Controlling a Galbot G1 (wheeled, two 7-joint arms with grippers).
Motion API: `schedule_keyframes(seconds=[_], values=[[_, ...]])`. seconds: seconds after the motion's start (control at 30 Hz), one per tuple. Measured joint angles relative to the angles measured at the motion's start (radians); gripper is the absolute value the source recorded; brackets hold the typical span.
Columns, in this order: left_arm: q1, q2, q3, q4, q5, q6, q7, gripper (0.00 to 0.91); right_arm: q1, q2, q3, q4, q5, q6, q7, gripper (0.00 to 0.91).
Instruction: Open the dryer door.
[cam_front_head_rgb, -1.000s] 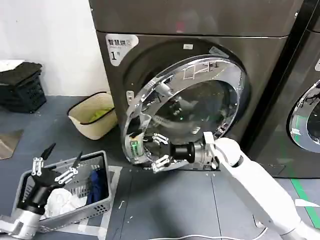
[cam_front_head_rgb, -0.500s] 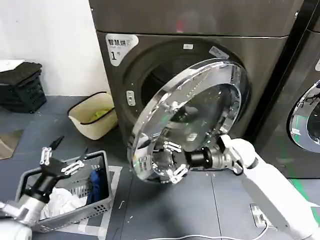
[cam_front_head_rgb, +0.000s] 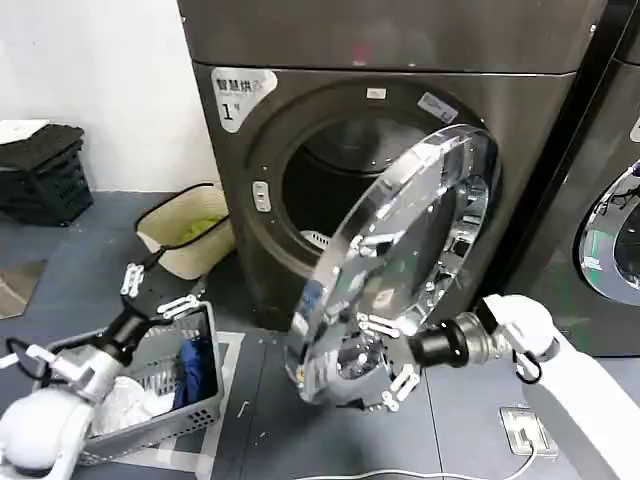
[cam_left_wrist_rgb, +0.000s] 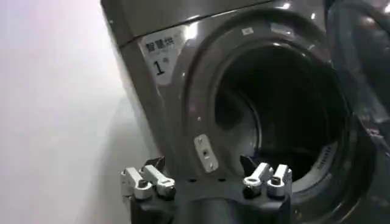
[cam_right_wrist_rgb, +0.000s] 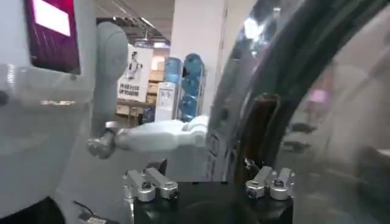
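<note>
The dryer door, a chrome ring around dark glass, stands swung well out from the dark machine with the "1" sticker, and the drum opening is exposed. My right gripper is at the door's lower edge, open, with a finger on each side of the rim. The right wrist view has the door rim running between the spread fingers of the right gripper. My left gripper hangs open and empty above the laundry basket. From the left gripper I look into the drum opening.
A grey laundry basket with clothes sits on the floor at the left front. A beige bin stands by the dryer's left corner, a black crate farther left. A neighbouring machine stands to the right. A floor socket lies below my right arm.
The door has swung farther out and to the right, uncovering the drum. My right gripper went right and down with its lower edge. My left gripper rose toward the dryer.
</note>
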Motion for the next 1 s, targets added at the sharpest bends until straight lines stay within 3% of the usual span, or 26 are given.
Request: schedule_keyframes(seconds=[0.23,0.6,0.83,1.0], values=[[-0.080,0.004,0.072,0.013,-0.021,0.006,0.018,0.907,-0.113,-0.034,0.140,-0.029,0.074,0.029,0.055,0.907],[-0.172,-0.038,0.254,0.030,0.012,0.004,0.028,0.907,-0.305,-0.067,0.377,-0.079,0.076,0.074,0.056,0.907],[-0.212,-0.058,0.366,0.038,0.009,-0.011,0.035,0.907,-0.546,-0.013,0.633,-0.029,0.095,0.106,0.086,0.907],[-0.232,-0.058,0.433,0.044,0.002,-0.028,0.043,0.907,-0.720,0.071,0.826,0.019,0.108,0.179,0.139,0.907]])
